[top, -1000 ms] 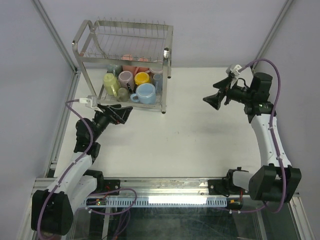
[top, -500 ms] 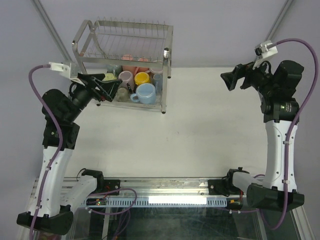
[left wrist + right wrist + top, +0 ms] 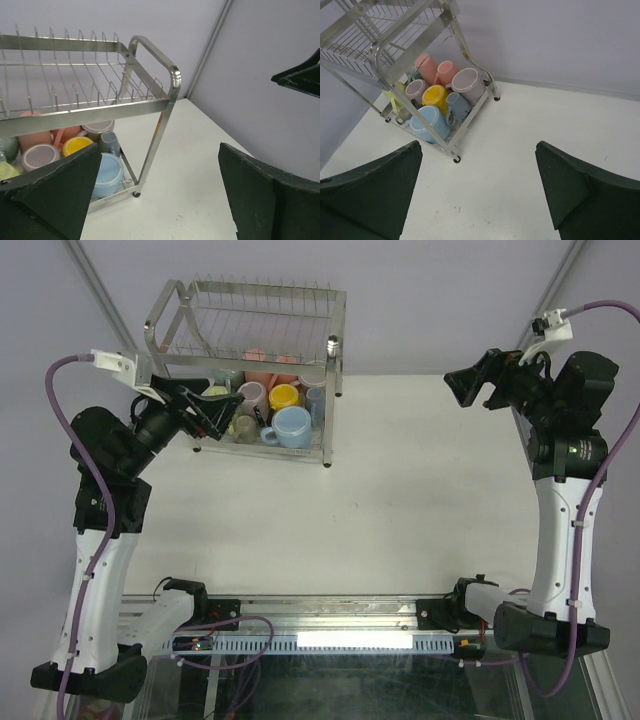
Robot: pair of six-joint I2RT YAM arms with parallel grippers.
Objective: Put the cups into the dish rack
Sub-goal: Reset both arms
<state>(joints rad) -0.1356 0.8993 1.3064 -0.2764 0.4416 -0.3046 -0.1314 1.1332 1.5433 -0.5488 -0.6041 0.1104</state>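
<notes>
The chrome dish rack (image 3: 250,335) stands at the table's far left. Several cups sit on its lower shelf, among them a light blue one (image 3: 292,427), a yellow one (image 3: 284,396) and a lilac one (image 3: 250,395). The upper shelf holds nothing. My left gripper (image 3: 228,416) is open and empty, held high at the rack's left front. In the left wrist view (image 3: 160,195) it looks over the rack (image 3: 150,105) and the light blue cup (image 3: 110,172). My right gripper (image 3: 458,390) is open and empty, high at the far right. In the right wrist view (image 3: 480,195) it faces the rack (image 3: 395,37) and the cups (image 3: 436,95).
The white table (image 3: 400,490) has walls close behind it and on both sides. Slanted frame poles (image 3: 105,310) stand at the back corners. I see no loose cup on the table.
Both arms have risen from low over the table. The left gripper moved up and back beside the rack's left front. The right gripper lifted and drew back to the far right.
</notes>
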